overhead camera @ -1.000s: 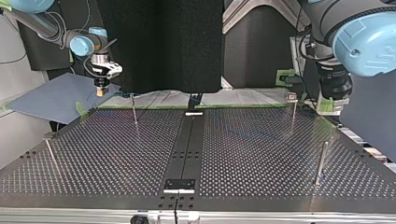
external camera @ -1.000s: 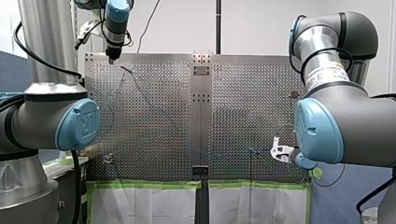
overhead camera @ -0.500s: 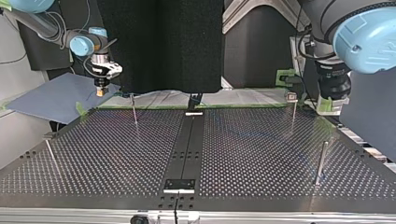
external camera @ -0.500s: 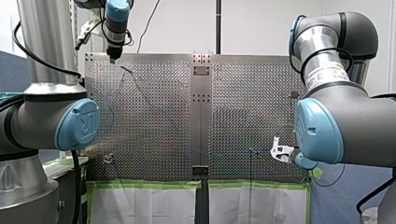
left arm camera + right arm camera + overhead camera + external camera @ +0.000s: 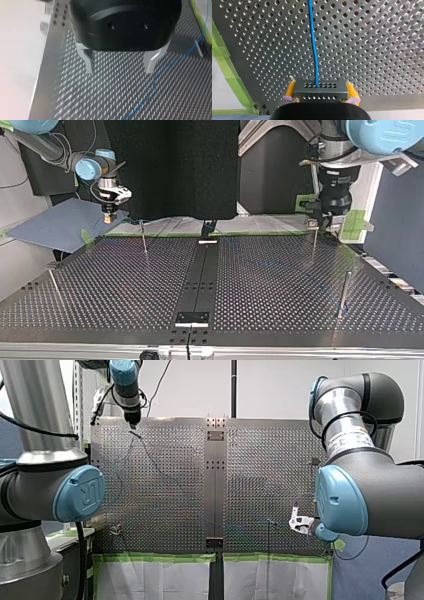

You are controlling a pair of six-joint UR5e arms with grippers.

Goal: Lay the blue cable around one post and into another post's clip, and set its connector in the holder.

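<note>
Blue cable [image 5: 154,85] blurred in the left wrist view, ends cut off.

In the front view, my left gripper [image 5: 133,423] is placed over the far left corner of the table [image 5: 260,470] and my right gripper [image 5: 300,522] at its near right edge; the connector [image 5: 320,90] is held between the right gripper's fingers, and the cable [image 5: 313,42] is led from it across the table toward the far left
</note>
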